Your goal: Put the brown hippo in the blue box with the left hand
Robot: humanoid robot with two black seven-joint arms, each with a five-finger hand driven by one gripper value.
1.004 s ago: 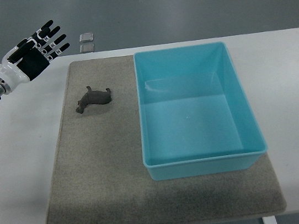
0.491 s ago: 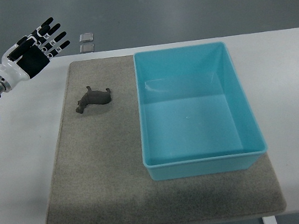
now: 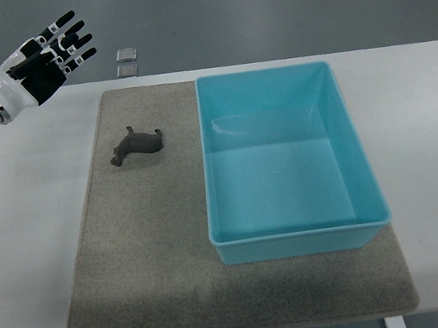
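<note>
Fingers are kept spread and empty on the black-and-white left hand point(image 3: 45, 56), which is seen raised slightly farther from the small brown toy hippo point(image 3: 137, 145) lying untouched on the grey felt mat point(image 3: 134, 257) beside the light-blue plastic box point(image 3: 295, 239), so grasping is judged not yet begun.

Bare mat point(image 3: 149, 247) was left around the brown hippo point(image 3: 137, 145); its right side was bounded nearby by the blue box point(image 3: 213, 165) wall.
</note>
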